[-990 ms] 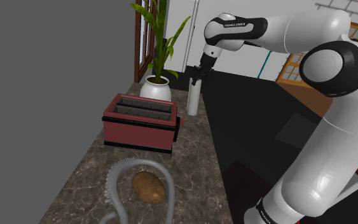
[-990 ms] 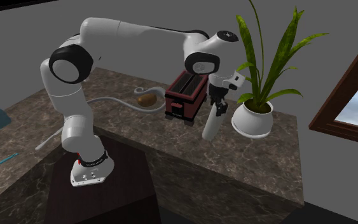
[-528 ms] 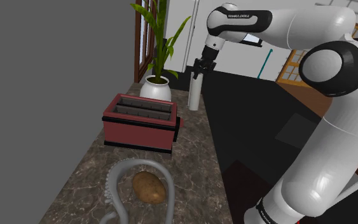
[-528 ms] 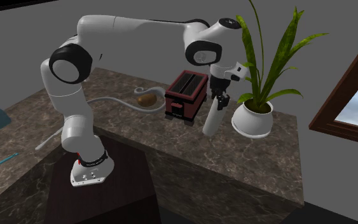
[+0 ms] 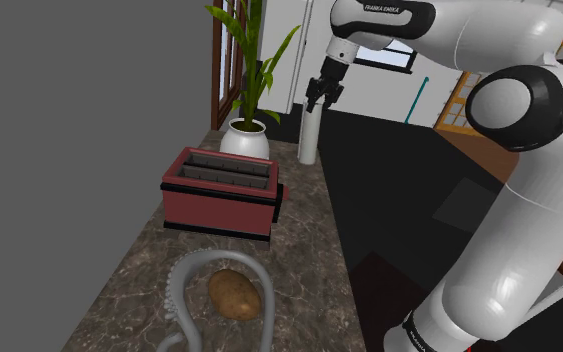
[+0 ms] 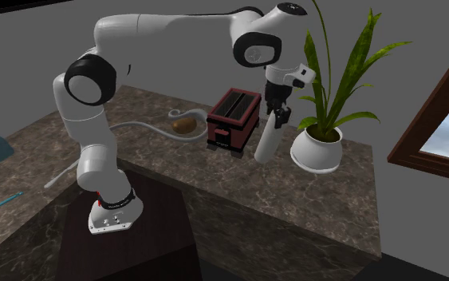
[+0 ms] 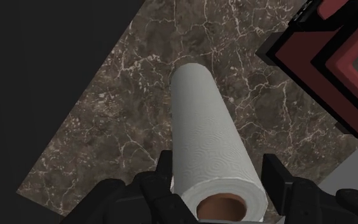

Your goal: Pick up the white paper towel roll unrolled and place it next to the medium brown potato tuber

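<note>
End effector (image 7: 218, 167) clamped on the top end of a white roll (image 7: 209, 137), which hangs below it over the counter (image 7: 133, 114).

Nearest the wrist camera, the black fingers (image 7: 164, 170) press on either side of the roll's top end, where a brown hollow centre shows. From there the embossed white paper, wound up, runs down toward the dark marbled counter beside a red toaster (image 7: 336, 70). In the shoulder view the brown potato (image 5: 233, 293) lies nearest, inside the loop of a grey cord (image 5: 182, 272), with the toaster at its 12 o'clock. Farther off, at the toaster's 2 o'clock by the counter's edge, the roll hangs at the end effector's 6 o'clock, well apart from the potato. A potted plant (image 5: 244, 138) stands at the roll's 9 o'clock. The arm (image 5: 469, 35) bears the writing "FRANKA EMIKA".
</note>
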You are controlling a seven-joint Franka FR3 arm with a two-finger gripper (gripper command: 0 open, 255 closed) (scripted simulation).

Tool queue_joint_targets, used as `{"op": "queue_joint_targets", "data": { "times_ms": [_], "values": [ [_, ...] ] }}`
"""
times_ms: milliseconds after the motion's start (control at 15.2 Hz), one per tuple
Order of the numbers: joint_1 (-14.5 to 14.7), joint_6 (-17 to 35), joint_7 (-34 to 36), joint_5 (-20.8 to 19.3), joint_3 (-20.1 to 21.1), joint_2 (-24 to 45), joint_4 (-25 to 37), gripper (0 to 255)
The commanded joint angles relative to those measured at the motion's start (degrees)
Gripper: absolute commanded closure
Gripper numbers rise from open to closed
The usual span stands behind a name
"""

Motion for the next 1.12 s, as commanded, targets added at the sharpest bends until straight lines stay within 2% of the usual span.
{"op": "queue_joint_targets", "data": {
  "times_ms": [0, 594, 1056],
  "values": [
    [-0.1, -1.8, 0.2, 0.1, 0.0, 0.3, 2.1, 255],
    [-0.8, -9.9, 0.8, 0.9, -0.3, 3.2, 13.0, 255],
    [-2.0, -17.3, 1.3, 2.2, -0.6, 7.1, 24.2, 255]
  ]
}}
